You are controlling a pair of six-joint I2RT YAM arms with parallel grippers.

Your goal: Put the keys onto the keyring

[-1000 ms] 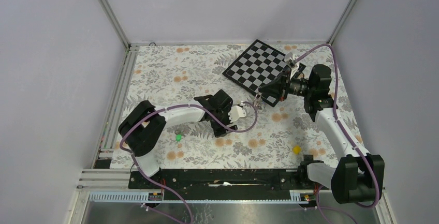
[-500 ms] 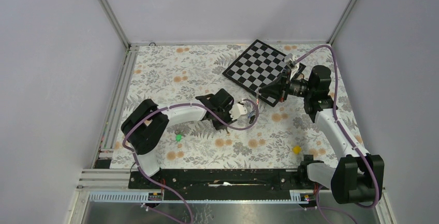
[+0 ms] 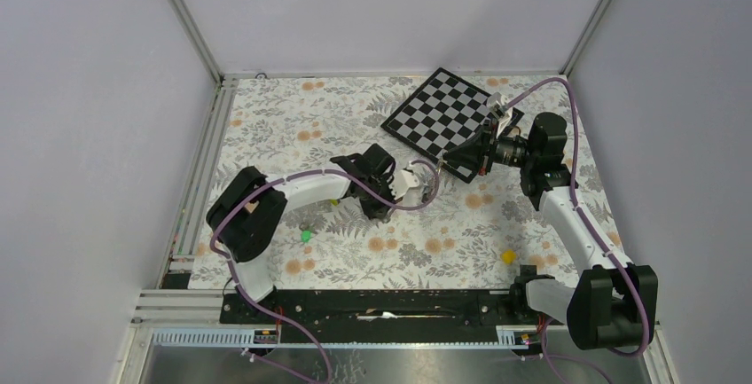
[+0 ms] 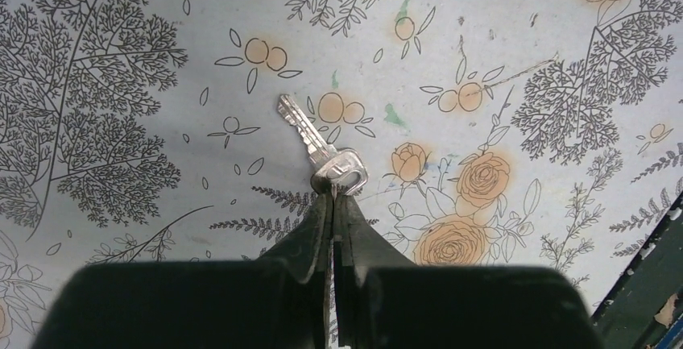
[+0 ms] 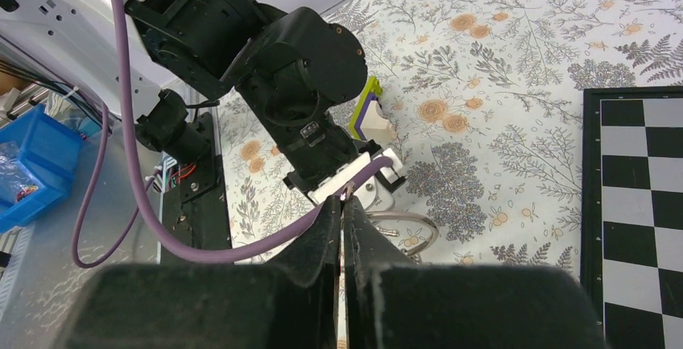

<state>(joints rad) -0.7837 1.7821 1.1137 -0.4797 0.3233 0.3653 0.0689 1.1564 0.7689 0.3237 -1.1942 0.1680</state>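
My left gripper [image 4: 332, 192] is shut on the head of a silver key [image 4: 320, 146], whose blade points away over the flowered cloth. From the right, my right gripper [image 5: 342, 202] is shut on the keyring [image 5: 436, 232], a thin silver loop that sticks out to the right of its fingertips. In the top view the left gripper [image 3: 422, 184] and the right gripper [image 3: 442, 166] sit close together near the table's middle. A green key [image 3: 306, 235] lies on the cloth to the left, under the left arm.
A chessboard [image 3: 441, 118] lies at the back right, beside the right arm. A small yellow cube [image 3: 508, 256] sits at the front right. A yellow-white-purple wedge block [image 5: 369, 114] stands behind the left wrist. The left arm's purple cable [image 5: 201, 244] loops in front of the right gripper.
The left gripper's jaws have closed on the silver key, and its wrist has shifted slightly toward the back. The right arm has stayed still with the ring.
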